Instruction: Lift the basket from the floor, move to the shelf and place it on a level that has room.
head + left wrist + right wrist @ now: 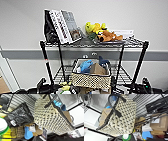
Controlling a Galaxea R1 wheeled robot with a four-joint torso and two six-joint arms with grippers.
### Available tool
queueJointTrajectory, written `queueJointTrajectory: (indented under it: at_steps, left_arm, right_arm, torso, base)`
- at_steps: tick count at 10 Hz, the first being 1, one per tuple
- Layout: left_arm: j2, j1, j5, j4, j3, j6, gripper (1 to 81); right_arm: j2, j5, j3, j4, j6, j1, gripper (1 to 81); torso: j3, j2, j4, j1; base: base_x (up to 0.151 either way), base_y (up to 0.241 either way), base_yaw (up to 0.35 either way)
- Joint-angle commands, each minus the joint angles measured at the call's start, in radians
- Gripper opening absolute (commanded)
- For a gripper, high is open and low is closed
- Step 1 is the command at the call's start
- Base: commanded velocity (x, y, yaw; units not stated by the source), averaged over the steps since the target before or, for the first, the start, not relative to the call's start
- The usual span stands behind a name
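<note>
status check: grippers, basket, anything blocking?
Grippers: finger state can't be made out. Basket at the wire tier below the books and plush toys, cardboard and blue items inside. Boxes crowd the tier underneath.

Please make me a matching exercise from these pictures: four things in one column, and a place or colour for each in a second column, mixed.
Things:
1. basket
2. books
3. plush toys
4. shelf

Descriptions:
A. black metal posts with wire tiers
B. leaning on the left side of the top tier
C. lying on the right side of the top tier
D. beige woven sides, on the tier below the top

Pairs: 1-D, 2-B, 3-C, 4-A
</note>
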Motion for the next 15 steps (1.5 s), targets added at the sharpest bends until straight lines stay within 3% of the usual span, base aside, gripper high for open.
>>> queueJointTrajectory:
  at_steps: [1, 7, 15]
  left_arm:
    - [-0.062, 0.074, -0.122, 0.113, 0.084, 0.008, 81.1]
    - [0.083, 0.437, -0.284, 0.282, -0.069, 0.010, 81.1]
    - [0.382, 0.734, -0.385, 0.348, -0.472, 0.011, 81.1]
  right_arm:
    - [-0.049, 0.053, 0.047, -0.066, -0.007, -0.079, 81.1]
    - [0.084, 0.093, -0.083, -0.215, -0.005, -0.321, 81.1]
    - [0.333, 0.081, -0.411, -0.341, -0.005, -0.572, 81.1]
  torso:
    - [0.000, 0.000, 0.000, 0.000]
    - [0.002, -0.002, 0.000, -0.002]
    - [0.003, -0.003, 0.000, -0.003]
  base:
    - [0.000, 0.000, 0.000]
    - [0.000, 0.000, 0.000]
    - [0.000, 0.000, 0.000]
